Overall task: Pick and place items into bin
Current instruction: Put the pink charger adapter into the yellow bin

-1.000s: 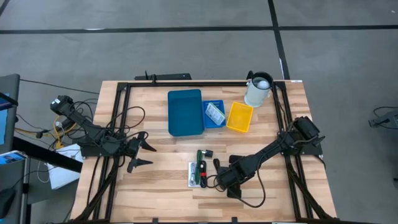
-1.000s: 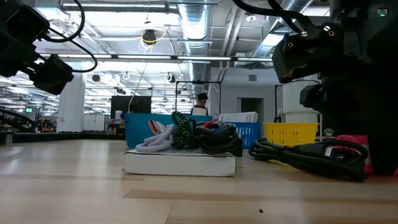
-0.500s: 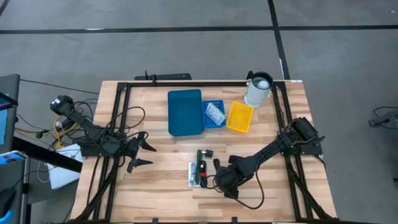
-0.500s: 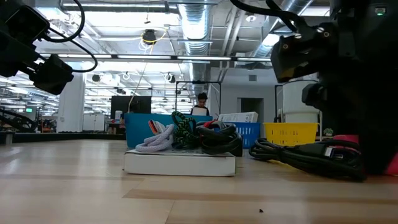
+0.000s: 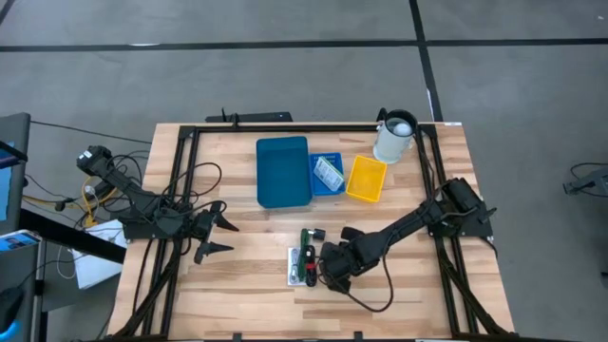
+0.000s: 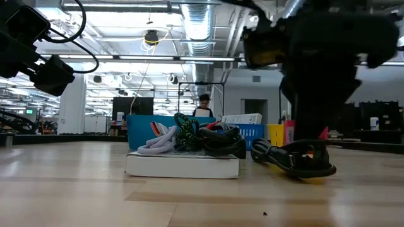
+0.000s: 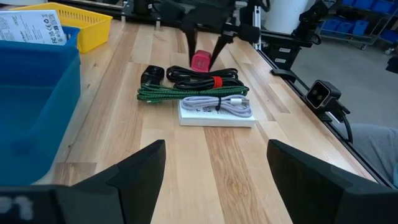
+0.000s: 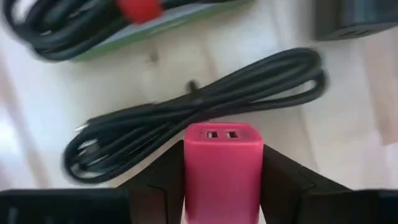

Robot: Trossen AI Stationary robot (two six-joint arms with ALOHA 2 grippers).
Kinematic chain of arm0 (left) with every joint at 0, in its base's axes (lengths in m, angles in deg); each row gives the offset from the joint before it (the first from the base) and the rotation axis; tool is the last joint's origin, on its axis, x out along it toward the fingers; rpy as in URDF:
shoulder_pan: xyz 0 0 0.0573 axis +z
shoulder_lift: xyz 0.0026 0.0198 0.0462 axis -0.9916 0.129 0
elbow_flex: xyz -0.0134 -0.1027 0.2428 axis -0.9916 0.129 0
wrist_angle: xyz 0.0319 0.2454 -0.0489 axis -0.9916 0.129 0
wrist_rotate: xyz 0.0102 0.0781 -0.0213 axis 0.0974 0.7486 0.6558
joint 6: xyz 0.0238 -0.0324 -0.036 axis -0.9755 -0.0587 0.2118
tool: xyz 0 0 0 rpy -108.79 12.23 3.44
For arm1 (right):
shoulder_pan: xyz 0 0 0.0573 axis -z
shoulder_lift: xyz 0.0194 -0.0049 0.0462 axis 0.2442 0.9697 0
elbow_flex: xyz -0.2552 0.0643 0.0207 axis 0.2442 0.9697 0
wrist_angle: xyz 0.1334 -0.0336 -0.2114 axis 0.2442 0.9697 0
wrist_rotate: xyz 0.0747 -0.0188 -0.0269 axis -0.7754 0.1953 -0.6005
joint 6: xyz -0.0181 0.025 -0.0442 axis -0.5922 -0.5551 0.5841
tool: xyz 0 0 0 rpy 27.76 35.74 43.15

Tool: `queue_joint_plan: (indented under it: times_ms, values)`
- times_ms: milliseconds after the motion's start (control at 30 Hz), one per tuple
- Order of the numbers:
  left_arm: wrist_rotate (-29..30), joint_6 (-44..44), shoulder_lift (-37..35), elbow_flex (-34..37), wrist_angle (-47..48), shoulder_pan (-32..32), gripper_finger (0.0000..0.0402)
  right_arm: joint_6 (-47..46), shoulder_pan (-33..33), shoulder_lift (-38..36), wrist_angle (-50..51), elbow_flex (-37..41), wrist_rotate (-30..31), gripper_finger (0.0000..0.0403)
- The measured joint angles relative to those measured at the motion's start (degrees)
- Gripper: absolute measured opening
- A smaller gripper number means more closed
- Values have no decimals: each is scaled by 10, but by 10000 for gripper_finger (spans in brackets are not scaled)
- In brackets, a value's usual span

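My right gripper (image 5: 332, 268) stands at the middle of the table, shut on a small pink charger block (image 8: 222, 163). The block also shows in the left wrist view (image 7: 202, 60). Right under it lies a loose coiled black cable (image 8: 193, 115). Just to its left a white flat packet (image 5: 300, 267) lies on the table, carrying a green-and-black cable bundle (image 7: 186, 93), a grey cable and a black cable with a red tie (image 7: 214, 81). A black adapter (image 5: 320, 233) rests beside them. My left gripper (image 5: 215, 238) waits open at the left. My right gripper pinches the pink block by two opposite sides (image 8: 186, 171) between its two fingers (image 8: 158, 183). The fingers come from above and point steeply down. The block's end with two ports (image 8: 222, 134) sticks out past the fingertips, just over the black cable; whether they touch I cannot tell.
At the back stand a large blue bin (image 5: 283, 171), a small blue basket (image 5: 334, 186) with a white packet in it, a yellow basket (image 5: 367, 179) and a white jug (image 5: 394, 138). A black frame (image 5: 180, 171) runs around the tabletop.
My right gripper has moved toward the table's left edge, closer to the white packet, risen a little and rolled at the wrist, carrying the pink block. The loose black cable under it has slid left with it.
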State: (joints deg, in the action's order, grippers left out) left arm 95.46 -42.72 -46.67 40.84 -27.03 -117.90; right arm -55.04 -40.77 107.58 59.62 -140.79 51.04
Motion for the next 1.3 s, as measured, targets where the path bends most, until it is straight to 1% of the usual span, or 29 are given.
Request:
queue_joint_plan:
  times_ms: [100, 400, 667, 833, 1100, 1167, 1300]
  values:
    - [0, 0, 0, 0, 0, 0, 270, -2, 10, 0, 29, 0, 0, 147]
    - [0, 0, 0, 0, 0, 0, 270, 2, 54, -1, 177, 0, 1, 144]
    - [0, 0, 0, 0, 0, 0, 270, 25, 95, -7, 259, -9, 15, 144]
    - [0, 0, 0, 0, 0, 0, 270, 41, 111, -8, 344, -60, 63, 144]
    - [0, 0, 0, 0, 0, 0, 270, 46, 145, -8, 474, -173, 184, 144]
    - [0, 0, 0, 0, 0, 0, 270, 50, 158, -8, 481, -193, 205, 144]
    - [0, 0, 0, 0, 0, 0, 270, 81, 190, -8, 479, -215, 220, 151]
